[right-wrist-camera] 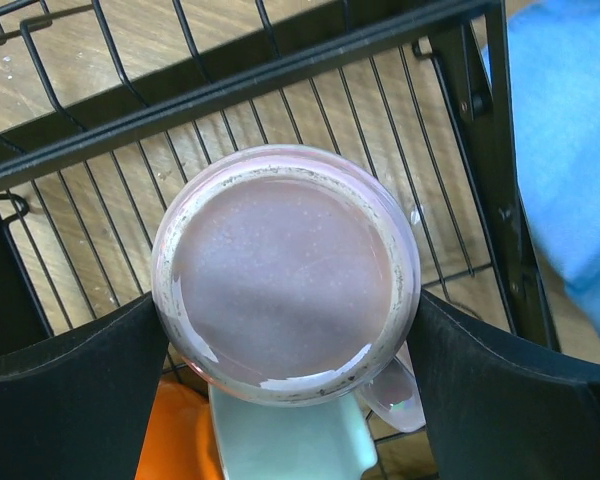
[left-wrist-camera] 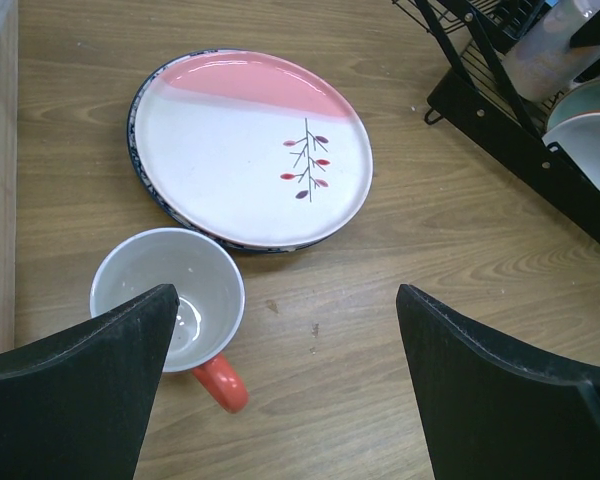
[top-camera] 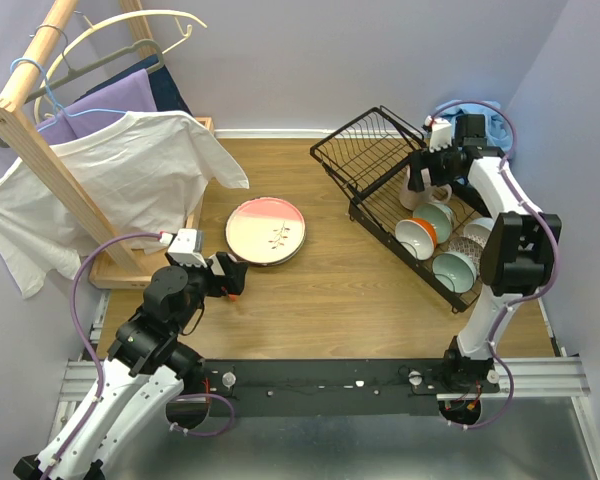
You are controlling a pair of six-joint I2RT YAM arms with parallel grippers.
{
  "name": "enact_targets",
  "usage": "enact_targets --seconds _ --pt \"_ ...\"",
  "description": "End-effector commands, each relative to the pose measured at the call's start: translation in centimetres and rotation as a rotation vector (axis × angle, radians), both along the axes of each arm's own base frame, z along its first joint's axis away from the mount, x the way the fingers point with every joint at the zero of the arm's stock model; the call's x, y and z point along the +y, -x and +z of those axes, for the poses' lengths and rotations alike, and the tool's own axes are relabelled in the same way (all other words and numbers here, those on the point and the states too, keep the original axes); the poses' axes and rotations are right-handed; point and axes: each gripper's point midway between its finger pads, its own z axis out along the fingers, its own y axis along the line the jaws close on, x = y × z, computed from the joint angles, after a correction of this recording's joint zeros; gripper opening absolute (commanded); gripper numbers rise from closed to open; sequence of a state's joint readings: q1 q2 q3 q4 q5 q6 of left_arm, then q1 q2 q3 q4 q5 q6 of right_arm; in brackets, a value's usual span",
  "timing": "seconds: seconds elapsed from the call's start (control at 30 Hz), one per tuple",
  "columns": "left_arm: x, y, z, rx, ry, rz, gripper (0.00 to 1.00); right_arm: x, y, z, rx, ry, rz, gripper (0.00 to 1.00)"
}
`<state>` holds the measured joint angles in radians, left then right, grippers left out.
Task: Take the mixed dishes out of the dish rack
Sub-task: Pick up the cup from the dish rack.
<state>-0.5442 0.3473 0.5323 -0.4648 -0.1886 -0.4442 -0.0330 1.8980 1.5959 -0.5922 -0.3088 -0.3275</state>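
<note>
The right tool point(right-wrist-camera: 292, 300), open, flanks the pink mug point(right-wrist-camera: 285, 270) on both sides. The mug is upside down in the rack point(right-wrist-camera: 280, 75), axis upright, handle at the wrist view's lower right. The left tool point(left-wrist-camera: 285, 290) hangs released above the counter point(left-wrist-camera: 430, 250), by an upright orange-handled mug point(left-wrist-camera: 175, 285) beside the plate point(left-wrist-camera: 240, 150).

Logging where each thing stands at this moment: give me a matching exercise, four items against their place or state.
Items:
1. leaf-sprig plate
2. orange-handled mug
3. pink mug
4. left gripper

Places or states:
A. base-up between the right gripper's open fingers
B. open, above the table
C. stacked on a blue-rimmed plate
D. upright on the table

Pairs: 1-C, 2-D, 3-A, 4-B
</note>
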Motion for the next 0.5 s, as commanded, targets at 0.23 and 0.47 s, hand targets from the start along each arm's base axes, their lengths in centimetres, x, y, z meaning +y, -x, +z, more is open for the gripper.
enact_targets --seconds 0.23,0.47 --pt "-0.3 -0.1 0.1 -0.012 -0.003 -0.017 0.99 1.1 -0.7 -2.5 0.045 0.026 0.081 1.0" --pt "-0.2 -0.2 0.1 -0.011 -0.004 -0.013 0.99 1.6 -0.8 -1.5 0.004 -0.006 0.078 0.83"
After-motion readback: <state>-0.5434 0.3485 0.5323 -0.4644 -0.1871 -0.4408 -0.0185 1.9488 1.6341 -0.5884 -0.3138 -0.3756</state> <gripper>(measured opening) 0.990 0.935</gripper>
